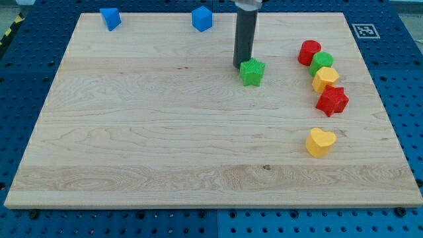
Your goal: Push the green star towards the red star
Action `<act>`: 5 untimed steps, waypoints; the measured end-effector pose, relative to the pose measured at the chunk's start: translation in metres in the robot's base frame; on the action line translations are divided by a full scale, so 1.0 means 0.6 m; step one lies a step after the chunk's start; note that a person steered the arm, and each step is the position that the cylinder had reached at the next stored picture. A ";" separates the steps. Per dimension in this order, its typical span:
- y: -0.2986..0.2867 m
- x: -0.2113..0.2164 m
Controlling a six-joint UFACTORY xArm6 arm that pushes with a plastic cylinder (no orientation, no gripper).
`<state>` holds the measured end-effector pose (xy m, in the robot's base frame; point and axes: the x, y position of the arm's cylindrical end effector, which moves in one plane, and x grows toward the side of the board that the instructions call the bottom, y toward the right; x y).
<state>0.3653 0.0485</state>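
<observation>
The green star [252,72] lies on the wooden board, right of centre in the upper half. My tip [241,65] touches its upper left side. The red star [332,100] lies well to the view's right of the green star and a little lower, at the lower end of a column of blocks.
A red block [308,51], a green block [322,62] and a yellow block [325,79] form a column above the red star. A yellow heart [320,141] lies below it. Two blue blocks [110,18] [202,18] sit at the board's top edge [145,13].
</observation>
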 end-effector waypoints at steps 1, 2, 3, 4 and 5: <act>-0.004 0.043; -0.004 0.044; -0.004 0.033; 0.003 0.011; 0.005 0.035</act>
